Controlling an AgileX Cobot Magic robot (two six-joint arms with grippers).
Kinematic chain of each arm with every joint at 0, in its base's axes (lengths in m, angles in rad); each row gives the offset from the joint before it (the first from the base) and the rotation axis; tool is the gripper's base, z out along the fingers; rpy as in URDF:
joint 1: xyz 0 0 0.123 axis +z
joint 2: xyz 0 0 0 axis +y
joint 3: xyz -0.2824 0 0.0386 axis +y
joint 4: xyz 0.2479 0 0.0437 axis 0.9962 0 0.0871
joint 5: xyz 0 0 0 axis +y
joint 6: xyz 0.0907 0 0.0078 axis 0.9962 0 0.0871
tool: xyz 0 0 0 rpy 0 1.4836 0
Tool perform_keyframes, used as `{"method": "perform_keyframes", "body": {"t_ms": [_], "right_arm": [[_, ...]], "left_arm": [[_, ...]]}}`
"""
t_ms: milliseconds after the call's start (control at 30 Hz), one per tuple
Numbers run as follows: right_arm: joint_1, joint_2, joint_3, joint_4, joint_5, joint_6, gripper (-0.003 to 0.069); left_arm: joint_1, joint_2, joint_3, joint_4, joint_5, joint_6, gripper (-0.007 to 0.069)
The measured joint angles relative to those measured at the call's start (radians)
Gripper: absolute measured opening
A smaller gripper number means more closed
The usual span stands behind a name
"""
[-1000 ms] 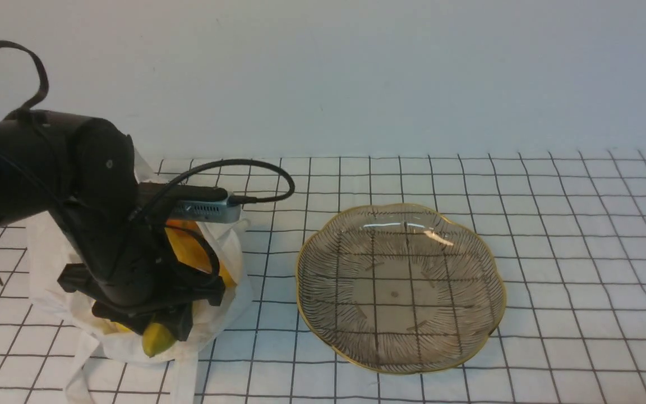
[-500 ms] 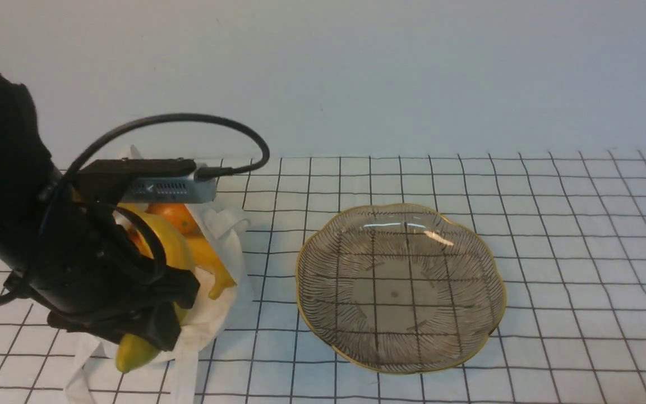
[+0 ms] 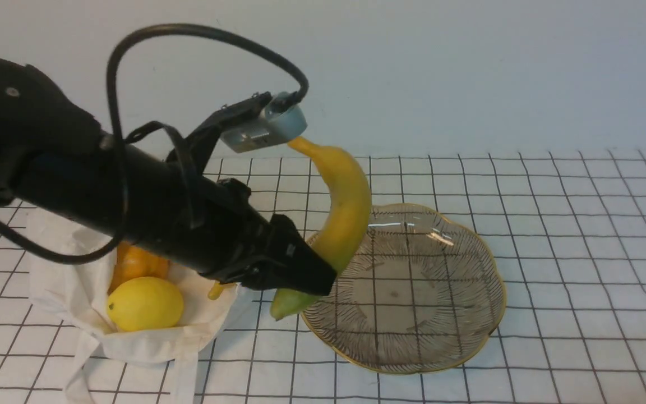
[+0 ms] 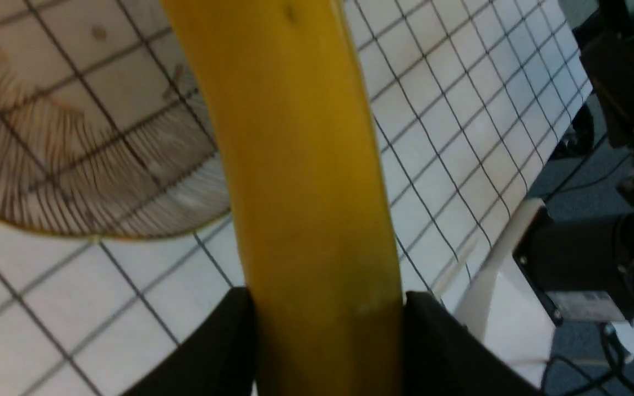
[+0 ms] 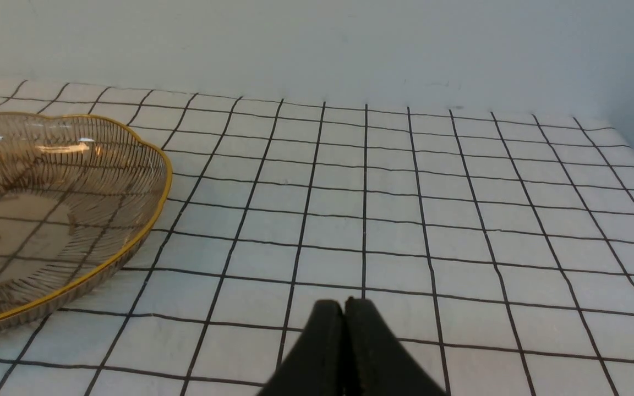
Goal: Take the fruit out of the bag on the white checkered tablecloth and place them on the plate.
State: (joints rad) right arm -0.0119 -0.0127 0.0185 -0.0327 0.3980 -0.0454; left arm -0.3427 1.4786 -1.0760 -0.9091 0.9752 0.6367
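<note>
- Banana (image 3: 345, 207): pinched near its lower end in my left end effector (image 3: 306, 275), pads apart by its width, over the plate's (image 3: 495, 331) near-left edge.
- Likely light, stiff, slick.
- My right end effector (image 5: 344, 313) is closed.

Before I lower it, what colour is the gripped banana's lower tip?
Green, on the otherwise yellow, curved banana; best seen in the front view.

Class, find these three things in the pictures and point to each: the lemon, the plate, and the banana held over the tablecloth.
Lemon (image 3: 145, 303): front view, middle of its side.
Plate (image 5: 164, 203): right wrist view, on its gold rim.
Banana (image 3: 347, 216): front view, middle of its curve.
</note>
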Motion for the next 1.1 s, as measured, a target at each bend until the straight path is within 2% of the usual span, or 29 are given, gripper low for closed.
{"method": "perform_keyframes", "body": {"t_ms": [167, 300, 433, 500, 600, 667, 733, 800, 867, 900, 967, 1067, 1100], "right_arm": [[0.0, 0.0, 0.0, 0.0, 0.0, 0.0, -0.0014], [0.0, 0.0, 0.0, 0.0, 0.0, 0.0, -0.0014], [0.0, 0.0, 0.0, 0.0, 0.0, 0.0, -0.0014], [0.0, 0.0, 0.0, 0.0, 0.0, 0.0, -0.0014], [0.0, 0.0, 0.0, 0.0, 0.0, 0.0, -0.0014], [0.0, 0.0, 0.0, 0.0, 0.0, 0.0, -0.0014], [0.0, 0.0, 0.0, 0.0, 0.0, 0.0, -0.0014], [0.0, 0.0, 0.0, 0.0, 0.0, 0.0, -0.0014], [0.0, 0.0, 0.0, 0.0, 0.0, 0.0, -0.0014], [0.0, 0.0, 0.0, 0.0, 0.0, 0.0, -0.0014], [0.0, 0.0, 0.0, 0.0, 0.0, 0.0, -0.0014], [0.0, 0.0, 0.0, 0.0, 0.0, 0.0, -0.0014], [0.0, 0.0, 0.0, 0.0, 0.0, 0.0, -0.0014]], "left_arm": [[-0.086, 0.147, 0.0, -0.049, -0.179, 0.089, 0.0298], [-0.125, 0.264, 0.0, -0.074, -0.32, 0.104, 0.0314], [-0.127, 0.323, 0.0, -0.107, -0.358, 0.104, 0.0407], [-0.127, 0.343, 0.0, -0.112, -0.353, 0.106, 0.0523], [-0.126, 0.346, 0.0, -0.111, -0.345, 0.107, 0.0623], [-0.11, 0.341, -0.002, -0.107, -0.326, 0.102, 0.0658], [-0.084, 0.324, -0.002, -0.081, -0.3, 0.075, 0.065], [-0.045, 0.29, -0.002, -0.028, -0.267, 0.02, 0.06], [0.004, 0.215, -0.002, 0.1, -0.228, -0.07, 0.0485], [0.014, 0.207, -0.002, 0.114, -0.225, -0.079, 0.0455], [0.067, 0.082, -0.002, 0.312, -0.174, -0.209, 0.021], [0.108, -0.098, -0.002, 0.493, -0.131, -0.334, 0.0038], [0.117, -0.167, -0.002, 0.524, -0.125, -0.358, 0.0021]]}}
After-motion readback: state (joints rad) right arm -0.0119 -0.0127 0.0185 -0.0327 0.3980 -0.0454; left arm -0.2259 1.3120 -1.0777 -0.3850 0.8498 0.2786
